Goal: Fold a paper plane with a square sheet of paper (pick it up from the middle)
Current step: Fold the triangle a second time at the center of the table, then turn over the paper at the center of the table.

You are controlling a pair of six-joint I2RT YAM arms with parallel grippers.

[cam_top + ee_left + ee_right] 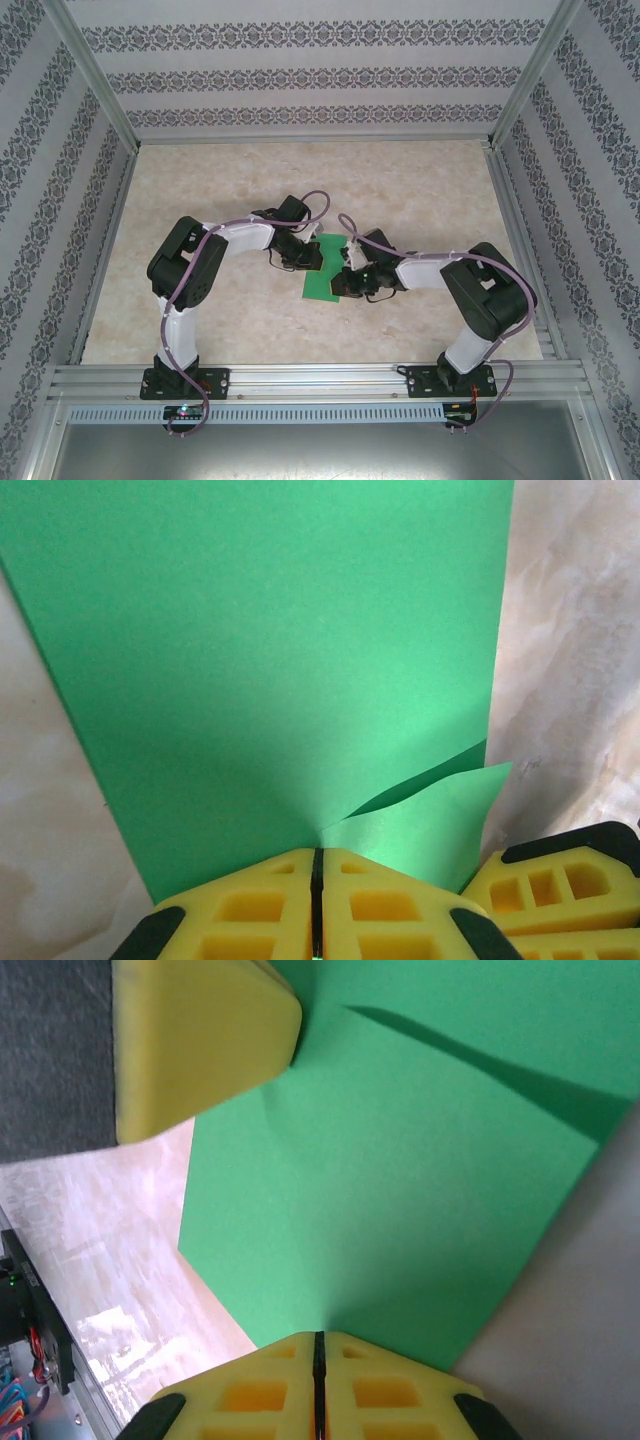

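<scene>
The bright green square sheet of paper (322, 274) is held between my two grippers at the middle of the table. My left gripper (307, 258) is shut on its left edge. In the left wrist view the jaws (318, 852) pinch the sheet (280, 660), and a flap of it curls up to the right of the tips. My right gripper (346, 283) is shut on the opposite edge. The right wrist view has the sheet (400, 1190) spreading away from the closed jaws (319, 1335). No folded plane shape shows.
The marbled beige table (420, 200) is fenced by aluminium rails and patterned walls (320, 70). In the left wrist view a yellow finger of the right gripper (560, 880) sits close at the lower right. A left-gripper finger (200, 1040) fills the right wrist view's upper left.
</scene>
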